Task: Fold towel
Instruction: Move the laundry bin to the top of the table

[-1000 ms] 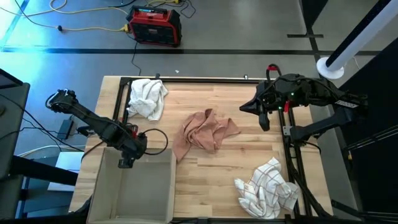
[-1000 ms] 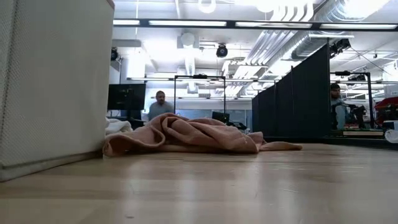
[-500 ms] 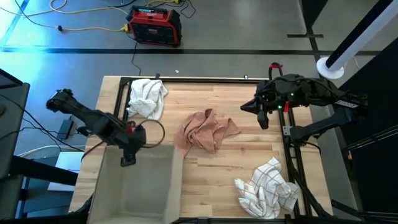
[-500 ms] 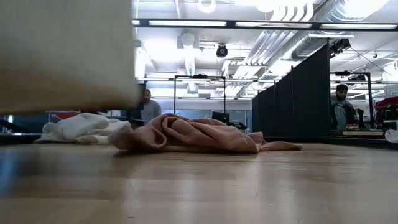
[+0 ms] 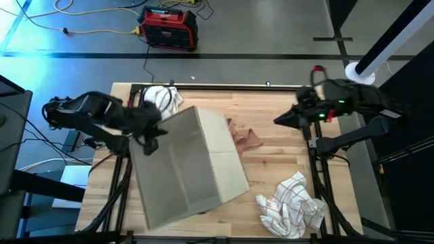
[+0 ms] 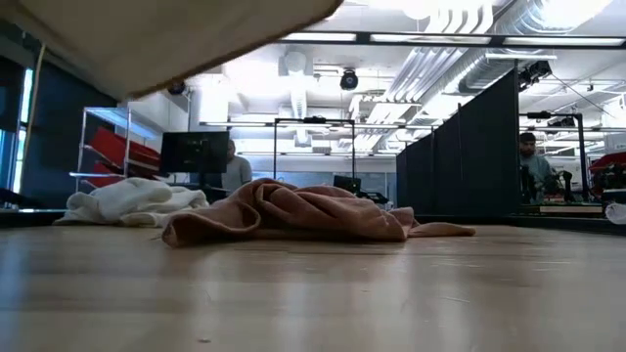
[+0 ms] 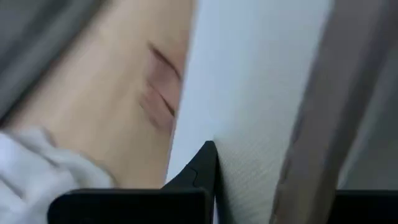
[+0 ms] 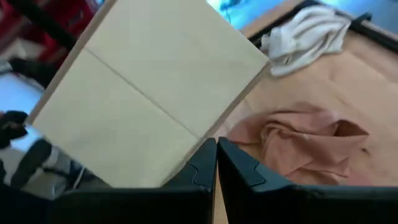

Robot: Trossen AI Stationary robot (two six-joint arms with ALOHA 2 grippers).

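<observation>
Towel (image 5: 245, 137) of pink-tan cloth lies crumpled near the middle of the wooden table (image 5: 285, 169), partly hidden in the high view by a beige fabric bin (image 5: 190, 166) held tilted in the air above it; the low view shows the cloth (image 6: 293, 215) heaped on the boards with the bin's underside (image 6: 166, 34) hanging overhead. The left gripper (image 5: 150, 131) pinches the bin's wall, its fingers pressed together on the fabric (image 7: 249, 155). The bin is empty. A white towel (image 5: 161, 97) sits bunched at the far left corner of the table, partly behind the raised bin, and a white checked towel (image 5: 293, 205) lies crumpled at the near right edge. The right gripper (image 5: 281, 120) hovers over the table's right side with its fingers (image 8: 202, 165) pressed together and holding nothing. Beyond the table a red and black box (image 5: 168, 27) stands on the floor.
</observation>
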